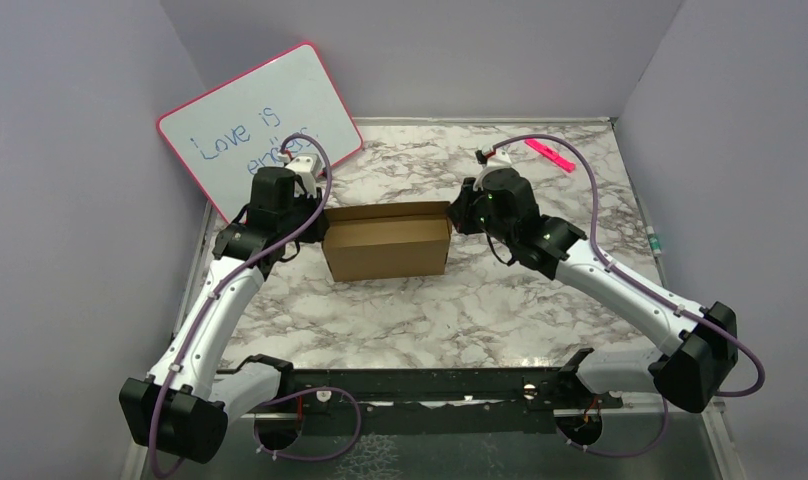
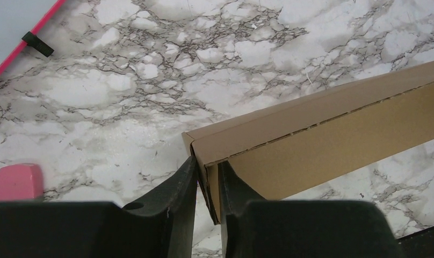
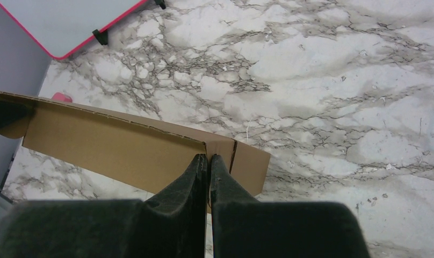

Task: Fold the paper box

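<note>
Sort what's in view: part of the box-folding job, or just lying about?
Job: paper box, left gripper and right gripper, each pinching one end wall.
Lying about: pink-framed whiteboard, pink marker, pink block.

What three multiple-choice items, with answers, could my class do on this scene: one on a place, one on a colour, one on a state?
1. Where is the box?
A. Between the left gripper and the right gripper.
B. In the far right corner.
C. Behind the arm bases.

2. What colour is the frame of the whiteboard?
A. Blue.
B. Pink.
C. Green.

3. What is the right gripper doing?
A. Hanging open above the box.
B. Lying open beside the box.
C. Pinching the box's end wall.

Answers:
1 A: the top view shows a gripper at each end of the box.
2 B: the rim is pink in the top view.
3 C: the right wrist view shows cardboard between its closed fingers.
</note>
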